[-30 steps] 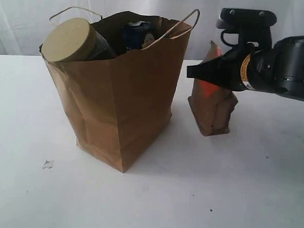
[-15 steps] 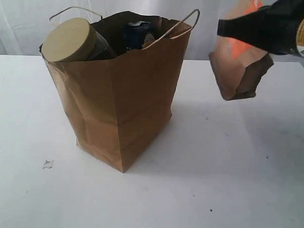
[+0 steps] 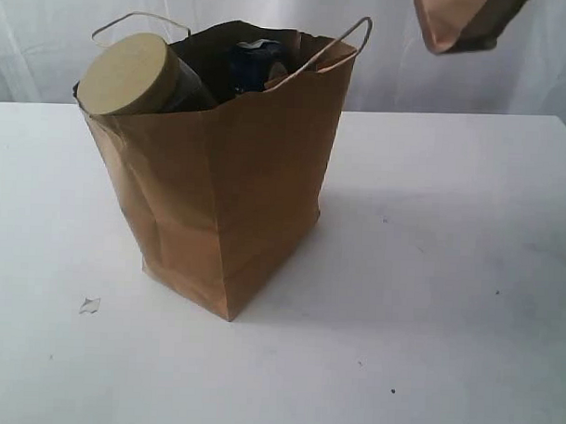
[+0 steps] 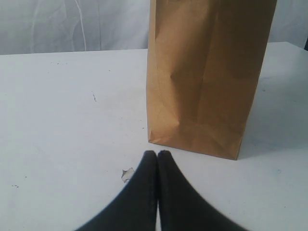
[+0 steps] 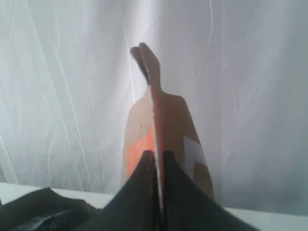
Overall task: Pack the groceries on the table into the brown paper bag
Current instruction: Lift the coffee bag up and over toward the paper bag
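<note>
Brown pouch with orange-red label (image 3: 462, 23) hangs high over the table (image 3: 448, 274), right of the brown paper bag (image 3: 228, 191), pinched by its thin flat edge in our right end effector (image 5: 156, 156). We'd guess it's light, crinkly and slippery, so that edge works. Our left end effector (image 4: 157, 154) is clenched empty near the bag.

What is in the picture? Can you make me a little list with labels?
bag: upright on the table, open at the top
in bag: jar poking out, blue item beside it
pouch: in the air, right of the bag
right gripper: shut on the pouch
left gripper: shut, empty, low near the bag
scrap: on the table, by the bag
</note>
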Robot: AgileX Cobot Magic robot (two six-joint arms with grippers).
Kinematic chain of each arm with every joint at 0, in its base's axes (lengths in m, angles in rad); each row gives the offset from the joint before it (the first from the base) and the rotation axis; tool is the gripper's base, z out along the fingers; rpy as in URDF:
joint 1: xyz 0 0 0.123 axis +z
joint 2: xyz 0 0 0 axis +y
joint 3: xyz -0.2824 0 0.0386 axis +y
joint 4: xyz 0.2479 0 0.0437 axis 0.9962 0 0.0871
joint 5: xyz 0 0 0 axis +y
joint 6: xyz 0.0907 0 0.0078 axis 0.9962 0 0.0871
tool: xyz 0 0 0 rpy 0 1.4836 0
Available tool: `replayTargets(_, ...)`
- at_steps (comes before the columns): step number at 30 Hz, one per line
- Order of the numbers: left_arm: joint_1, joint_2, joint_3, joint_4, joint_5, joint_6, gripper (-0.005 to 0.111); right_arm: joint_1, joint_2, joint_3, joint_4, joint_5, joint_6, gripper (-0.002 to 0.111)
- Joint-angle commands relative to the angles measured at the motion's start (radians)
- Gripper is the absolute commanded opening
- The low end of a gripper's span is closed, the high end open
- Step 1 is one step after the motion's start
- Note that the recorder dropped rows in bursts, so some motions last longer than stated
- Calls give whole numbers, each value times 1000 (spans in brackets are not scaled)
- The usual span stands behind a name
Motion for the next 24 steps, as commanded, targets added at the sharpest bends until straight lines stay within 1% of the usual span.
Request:
replayTargets(1, 2, -4, 3, -1, 0, -2, 0, -4, 8, -95, -39, -73, -15, 0)
replayTargets(7, 2, -4, 3, -1, 0, -2, 0, -4, 81, -179, -39, -278, 1, 0)
replayTargets(12, 2, -4, 3, -1, 0, -2, 0, -4, 155, -188, -37, -397, 90, 0)
replayTargets(15, 2, -4, 3, -1, 0, -2, 0, -4, 196, -188, -39, -473, 92, 0)
replayTargets(19, 2, -4, 3, -1, 0, -2, 0, 4, 237, -188, -39, -532, 93, 0)
replayTargets(24, 2, -4, 3, -1, 0, -2, 0, 59, 272, -188, -51, -532, 89, 0)
